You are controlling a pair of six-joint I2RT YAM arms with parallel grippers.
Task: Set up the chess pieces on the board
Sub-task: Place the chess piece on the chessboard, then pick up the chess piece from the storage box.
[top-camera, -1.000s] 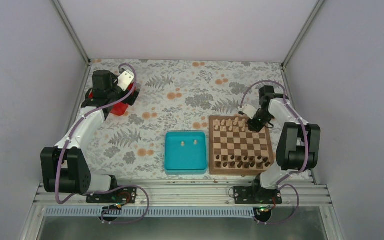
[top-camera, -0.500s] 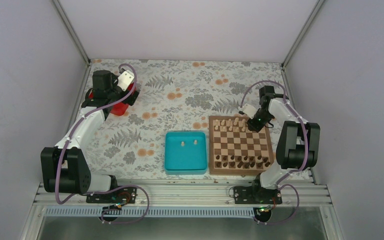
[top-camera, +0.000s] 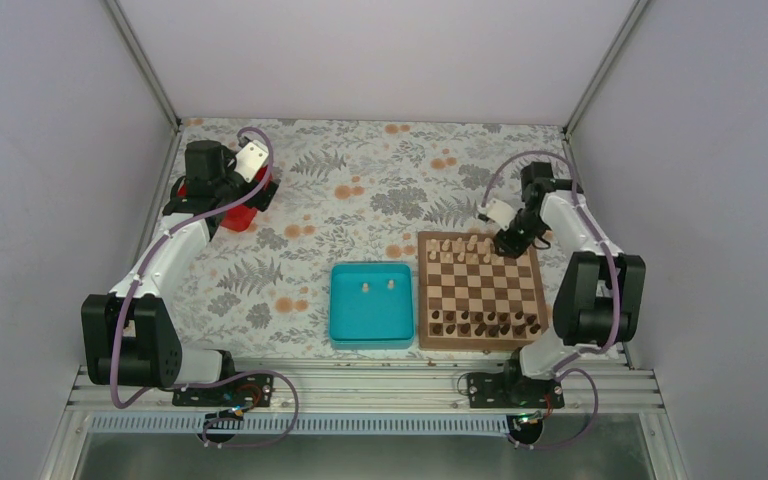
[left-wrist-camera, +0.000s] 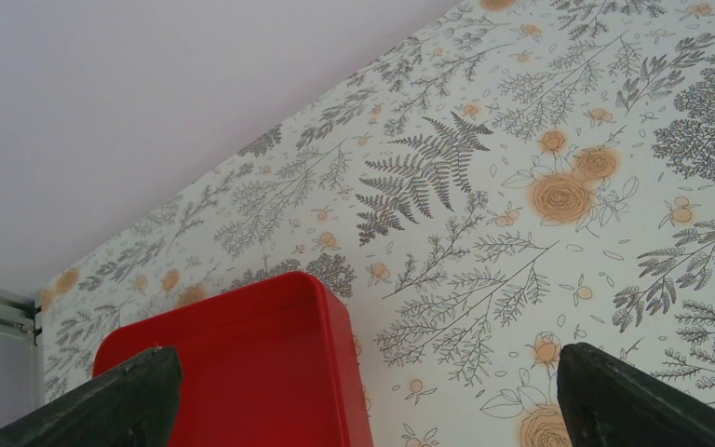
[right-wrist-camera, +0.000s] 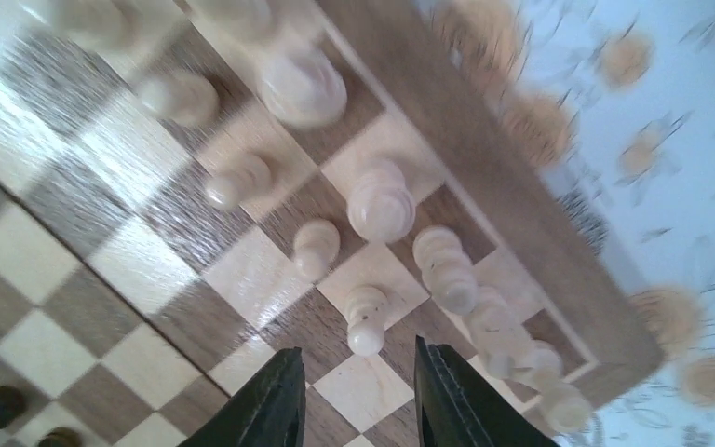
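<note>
right pincer (right-wrist-camera: 358,405) is hovering narrowly parted and empty over the board (top-camera: 480,290), at its far right corner where pale chess pieces (right-wrist-camera: 379,200) are crowding. two more are waiting in the teal tray (top-camera: 370,322). any sideways drift is risking toppling the nearest pawn (right-wrist-camera: 368,318).

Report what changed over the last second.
The right claw drew slightly toward the far edge of the board and rose a little; it holds nothing. The left claw over the red container, the chess pieces, the dark pieces and the teal tray stayed put.
</note>
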